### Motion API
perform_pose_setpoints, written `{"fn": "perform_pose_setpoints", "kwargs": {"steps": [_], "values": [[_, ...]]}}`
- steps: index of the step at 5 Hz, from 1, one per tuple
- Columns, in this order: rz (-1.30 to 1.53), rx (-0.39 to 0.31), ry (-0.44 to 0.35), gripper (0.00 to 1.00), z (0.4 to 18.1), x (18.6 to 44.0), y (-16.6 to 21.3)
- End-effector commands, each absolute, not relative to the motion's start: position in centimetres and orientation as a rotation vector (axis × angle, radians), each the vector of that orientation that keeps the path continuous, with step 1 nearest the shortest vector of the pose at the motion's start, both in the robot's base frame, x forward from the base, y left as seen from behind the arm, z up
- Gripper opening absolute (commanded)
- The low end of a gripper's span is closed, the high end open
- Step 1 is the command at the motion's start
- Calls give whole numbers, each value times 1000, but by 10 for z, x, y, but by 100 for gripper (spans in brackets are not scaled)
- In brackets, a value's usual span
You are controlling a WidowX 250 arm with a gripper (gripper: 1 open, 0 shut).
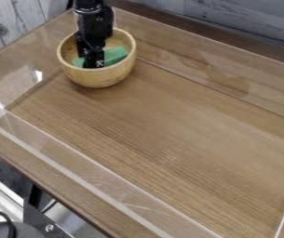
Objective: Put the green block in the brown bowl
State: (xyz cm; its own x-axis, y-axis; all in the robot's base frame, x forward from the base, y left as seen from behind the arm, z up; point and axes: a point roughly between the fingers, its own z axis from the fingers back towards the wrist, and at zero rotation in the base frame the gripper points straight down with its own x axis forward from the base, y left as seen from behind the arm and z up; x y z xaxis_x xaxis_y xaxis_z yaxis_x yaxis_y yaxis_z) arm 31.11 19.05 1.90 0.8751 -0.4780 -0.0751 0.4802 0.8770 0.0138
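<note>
Hand (92, 56): clamped on green block (103, 58), inside brown bowl (98, 60). Risk: lifting unreleased removes block.

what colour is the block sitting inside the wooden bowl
Bright green. The block lies in the tan bowl under the gripper, seen in the only camera view.

The green block (104, 58) lies inside the brown bowl (97, 72) (partly hidden). The round, thick-walled bowl sits upright at the table's far-left corner.
</note>
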Motion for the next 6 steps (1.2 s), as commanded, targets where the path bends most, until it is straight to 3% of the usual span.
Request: {"fn": "perform_pose_setpoints", "kwargs": {"steps": [1,6], "values": [[-484,15,85,0,17,310,192],[-465,13,73,0,23,316,196]]}}
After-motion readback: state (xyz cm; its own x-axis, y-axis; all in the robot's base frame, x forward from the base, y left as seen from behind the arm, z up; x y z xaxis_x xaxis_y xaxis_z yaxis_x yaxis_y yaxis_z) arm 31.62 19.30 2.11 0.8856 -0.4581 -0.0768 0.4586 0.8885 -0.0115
